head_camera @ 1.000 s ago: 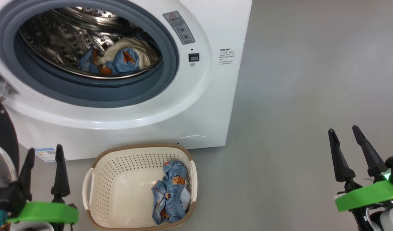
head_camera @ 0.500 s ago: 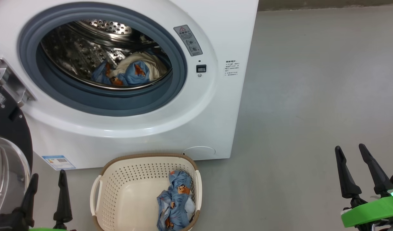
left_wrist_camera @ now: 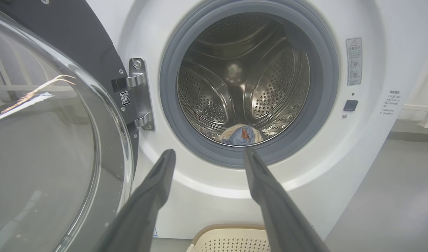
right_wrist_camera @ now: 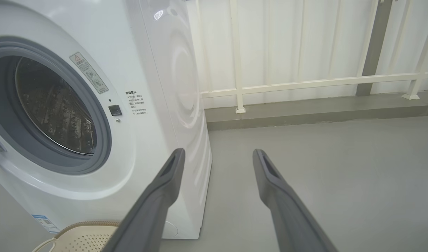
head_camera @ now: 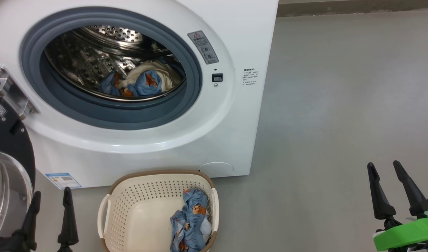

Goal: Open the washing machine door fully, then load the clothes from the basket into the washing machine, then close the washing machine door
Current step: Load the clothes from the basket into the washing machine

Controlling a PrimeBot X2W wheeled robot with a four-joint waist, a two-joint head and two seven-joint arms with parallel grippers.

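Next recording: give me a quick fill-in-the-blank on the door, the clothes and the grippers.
1. The washing machine door stands ____.
2. One bear-print garment lies in the drum; the second garment lies in the ____.
3. The left gripper and right gripper are open and hold ____.
Missing: open; basket; nothing.

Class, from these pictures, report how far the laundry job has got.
Done: the washing machine door stands open, and one bear-print garment lies in the drum. In hand: nothing; the left end effector and right end effector are open and empty. Left: the second garment in the basket, then closing the door.
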